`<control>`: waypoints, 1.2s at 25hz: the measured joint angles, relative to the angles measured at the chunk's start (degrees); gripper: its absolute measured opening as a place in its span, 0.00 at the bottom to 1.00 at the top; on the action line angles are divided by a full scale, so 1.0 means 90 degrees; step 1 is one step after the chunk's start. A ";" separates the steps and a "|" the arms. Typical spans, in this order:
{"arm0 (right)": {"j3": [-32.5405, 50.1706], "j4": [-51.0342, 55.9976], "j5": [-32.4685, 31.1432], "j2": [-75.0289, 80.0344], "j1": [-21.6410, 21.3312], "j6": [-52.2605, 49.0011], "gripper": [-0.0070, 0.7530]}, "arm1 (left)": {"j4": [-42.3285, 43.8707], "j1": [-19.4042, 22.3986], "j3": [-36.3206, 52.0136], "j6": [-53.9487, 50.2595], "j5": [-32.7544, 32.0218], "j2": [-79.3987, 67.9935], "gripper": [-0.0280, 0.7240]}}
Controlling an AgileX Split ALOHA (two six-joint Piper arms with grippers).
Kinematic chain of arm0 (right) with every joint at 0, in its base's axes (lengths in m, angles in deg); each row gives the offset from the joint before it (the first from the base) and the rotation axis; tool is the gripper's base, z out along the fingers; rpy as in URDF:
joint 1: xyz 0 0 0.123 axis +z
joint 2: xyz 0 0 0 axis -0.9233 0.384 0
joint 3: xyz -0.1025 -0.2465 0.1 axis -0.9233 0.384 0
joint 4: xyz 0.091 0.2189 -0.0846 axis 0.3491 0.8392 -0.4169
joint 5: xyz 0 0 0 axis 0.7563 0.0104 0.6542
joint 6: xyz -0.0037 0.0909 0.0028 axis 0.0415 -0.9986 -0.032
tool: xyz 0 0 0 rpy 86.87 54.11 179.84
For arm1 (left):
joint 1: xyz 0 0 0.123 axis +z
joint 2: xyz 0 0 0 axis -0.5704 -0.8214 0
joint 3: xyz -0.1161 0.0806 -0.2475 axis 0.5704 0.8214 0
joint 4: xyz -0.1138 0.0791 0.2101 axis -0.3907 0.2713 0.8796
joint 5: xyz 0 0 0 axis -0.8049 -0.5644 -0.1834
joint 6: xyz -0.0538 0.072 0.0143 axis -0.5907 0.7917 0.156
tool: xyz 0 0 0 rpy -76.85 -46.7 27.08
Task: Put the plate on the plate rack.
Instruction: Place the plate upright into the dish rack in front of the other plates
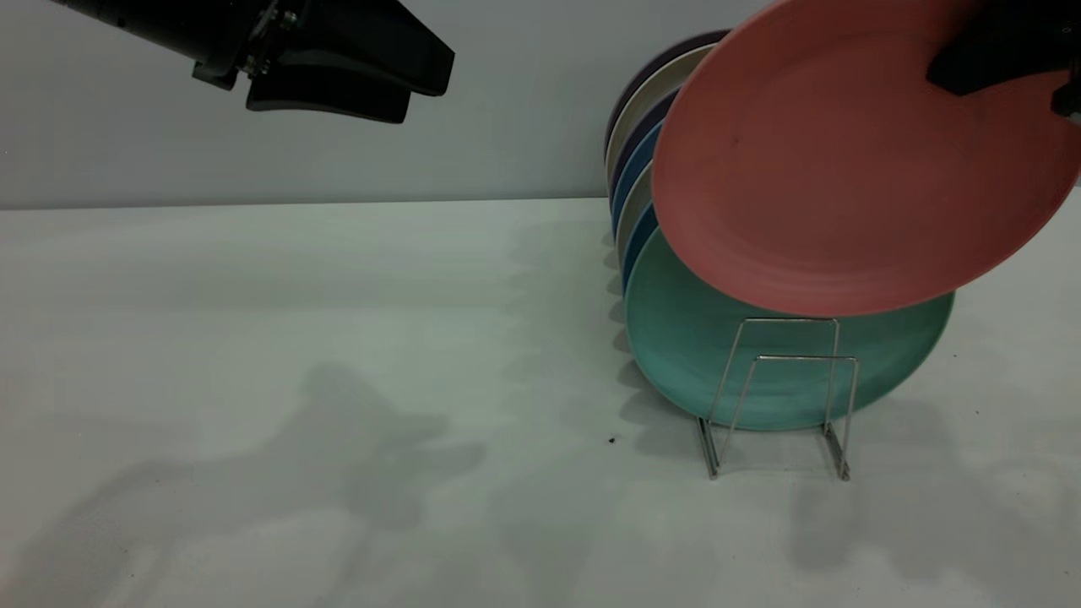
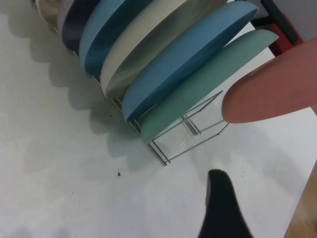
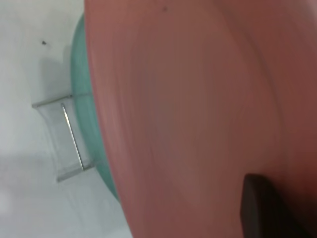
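Observation:
The salmon-pink plate (image 1: 844, 169) hangs tilted in the air at the upper right, its lower edge just above the front loops of the silver wire plate rack (image 1: 802, 357). My right gripper (image 1: 996, 51) is shut on the plate's upper rim. In the right wrist view one dark finger (image 3: 267, 208) lies on the plate (image 3: 198, 99), with the rack (image 3: 72, 134) below. The plate (image 2: 277, 89) and rack (image 2: 163, 157) also show in the left wrist view. My left gripper (image 1: 414, 89) hangs open and empty high at the upper left.
A teal-green plate (image 1: 692, 346) stands in the rack behind the two front loops. Behind it stand several more plates, blue (image 1: 635, 169), cream and dark. A small dark speck (image 1: 611, 439) lies on the white table (image 1: 253, 380).

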 joint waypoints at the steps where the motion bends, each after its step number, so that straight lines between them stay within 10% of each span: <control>1: 0.0003 0.0000 0.0014 0.0048 0.0000 0.0008 0.14 | -0.0008 0.0000 0.0000 0.0000 0.0000 0.0000 0.70; 30: -0.0009 0.0351 0.0467 0.1346 0.0366 0.0383 0.14 | -0.0166 0.0000 0.0000 0.0104 0.0000 0.0000 0.70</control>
